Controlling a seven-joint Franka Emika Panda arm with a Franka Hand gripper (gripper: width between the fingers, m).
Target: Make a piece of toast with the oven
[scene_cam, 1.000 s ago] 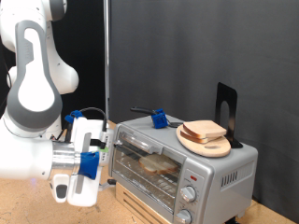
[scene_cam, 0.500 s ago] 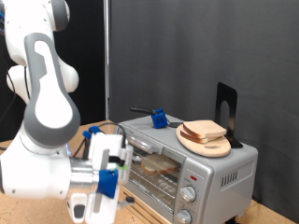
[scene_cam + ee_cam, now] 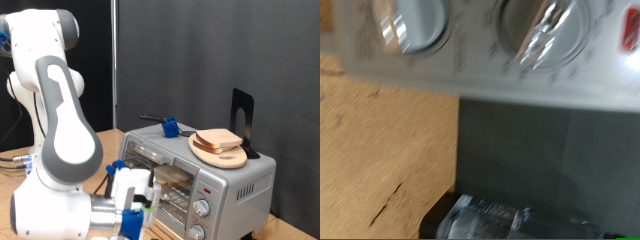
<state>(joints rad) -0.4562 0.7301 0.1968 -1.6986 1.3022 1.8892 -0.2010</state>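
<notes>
Your oven (image 3: 195, 175) sits at the lower right of the exterior view, and its door looks shut. One slice of toast (image 3: 172, 177) already lies inside on the rack, behind the glass. Two more slices rest on the round board (image 3: 222, 155) on top of the oven. Your gripper (image 3: 133, 200) is low in the frame, right by the oven's front. The wrist view shows the two knobs (image 3: 542, 33) and the red light (image 3: 631, 30) very close. The gripper is open. It looks like the knobs are the part left to do.
</notes>
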